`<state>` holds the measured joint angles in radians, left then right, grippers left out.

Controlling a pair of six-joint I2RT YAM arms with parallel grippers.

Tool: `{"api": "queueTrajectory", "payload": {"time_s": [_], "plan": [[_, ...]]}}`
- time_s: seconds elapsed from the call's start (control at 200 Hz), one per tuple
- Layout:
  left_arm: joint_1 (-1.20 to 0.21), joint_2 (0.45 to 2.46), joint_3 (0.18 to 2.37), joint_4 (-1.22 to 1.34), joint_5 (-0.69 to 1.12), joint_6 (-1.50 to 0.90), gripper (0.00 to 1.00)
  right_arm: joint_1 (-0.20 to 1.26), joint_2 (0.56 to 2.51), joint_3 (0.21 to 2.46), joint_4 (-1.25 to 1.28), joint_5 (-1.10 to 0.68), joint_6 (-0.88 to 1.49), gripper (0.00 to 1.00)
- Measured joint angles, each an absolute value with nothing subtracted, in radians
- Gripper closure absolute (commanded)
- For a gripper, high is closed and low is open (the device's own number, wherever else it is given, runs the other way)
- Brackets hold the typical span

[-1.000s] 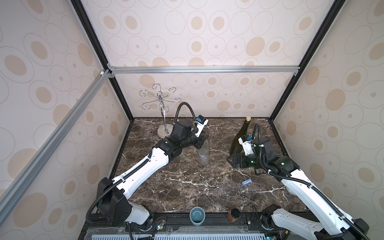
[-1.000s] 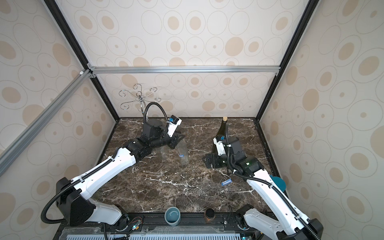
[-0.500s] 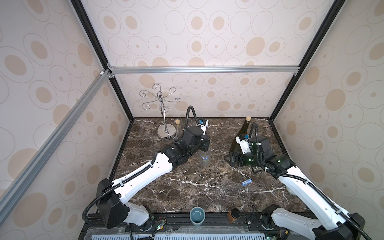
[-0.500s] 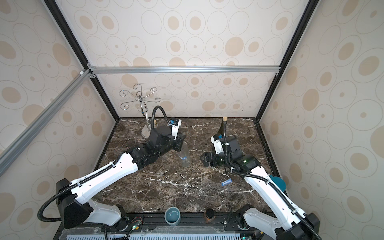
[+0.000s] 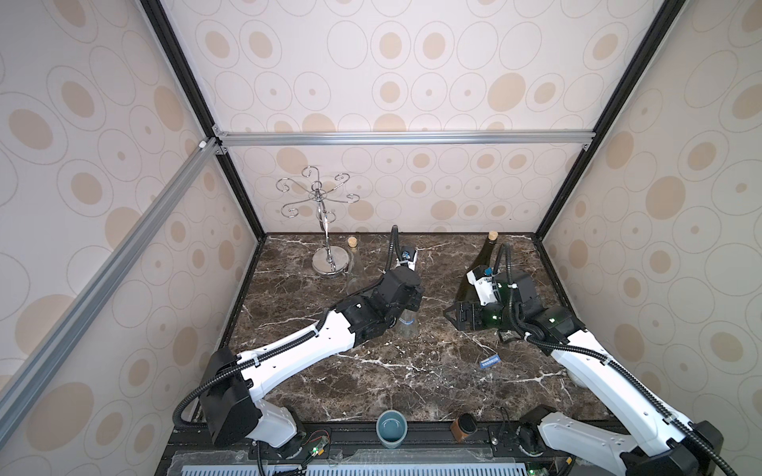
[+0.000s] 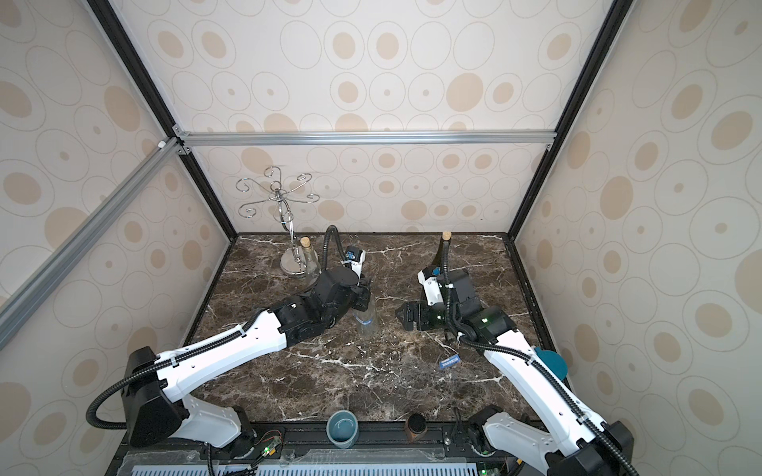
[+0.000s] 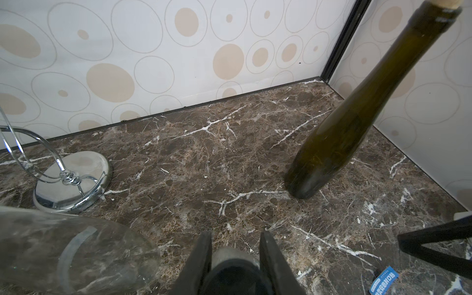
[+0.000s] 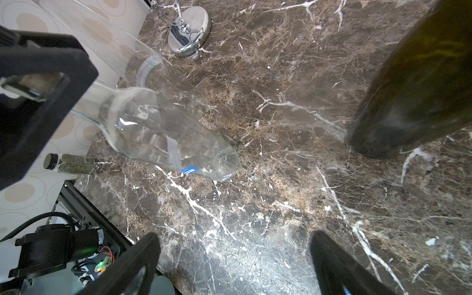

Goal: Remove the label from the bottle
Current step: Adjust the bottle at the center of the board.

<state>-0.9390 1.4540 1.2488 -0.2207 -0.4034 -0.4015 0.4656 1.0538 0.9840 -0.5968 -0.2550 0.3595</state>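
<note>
top views, bottle: the clear glass bottle (image 5: 406, 327) is held about upright above the marble table (image 5: 371, 383), near its middle; its long axis is vertical.
top views, left gripper: the left gripper (image 5: 411, 305) sits on top of this bottle, jaws closed on the neck.
top views, right gripper: the right gripper (image 5: 457, 315) is near the bottle on its right side, apart from it. The jaws are spread wide, empty, and point toward the bottle. I judge this free arm is the one to take the label.
top views, count: three bottles, namely the held one, a corked clear bottle (image 5: 354, 268) beside the chrome glass rack (image 5: 325, 259), and a green wine bottle (image 5: 480, 263) behind the right gripper. There is also one cup (image 5: 391, 426) and one loose blue label (image 5: 490, 362) flat on the table.

left wrist, jaws: both jaws press on the grey round top of the held bottle, and its body is hidden below them.
left wrist, others: the loose blue label (image 7: 384, 281) lies on the marble, not far from one of the right gripper's fingers (image 7: 434, 245).

right wrist, label: the stuck blue label (image 8: 189, 170) is low on the clear glass bottle (image 8: 158, 138), close to its base, on the wall that faces the front edge of the table, off to the side of where the open right jaws point.
right wrist, label count: two blue labels in all, one on the bottle and one loose.
</note>
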Motion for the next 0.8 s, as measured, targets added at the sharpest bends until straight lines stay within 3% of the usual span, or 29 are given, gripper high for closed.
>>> {"api": "queueTrajectory", "payload": {"time_s": [0.255, 0.365, 0.68, 0.8], "plan": [[-0.95, 1.48, 1.22, -0.196, -0.403, -0.406, 0.91, 0.472, 1.068, 0.983, -0.59, -0.255, 0.361, 0.05], [-0.954, 1.481, 1.21, -0.175, -0.406, -0.409, 0.86, 0.472, 1.074, 0.983, -0.59, -0.255, 0.363, 0.05], [-0.963, 1.48, 1.199, -0.143, -0.414, -0.428, 0.46, 0.482, 1.076, 0.976, -0.587, -0.255, 0.37, 0.05], [-0.966, 1.48, 1.199, -0.143, -0.405, -0.435, 0.18, 0.482, 1.076, 0.975, -0.581, -0.258, 0.371, 0.04]]}}
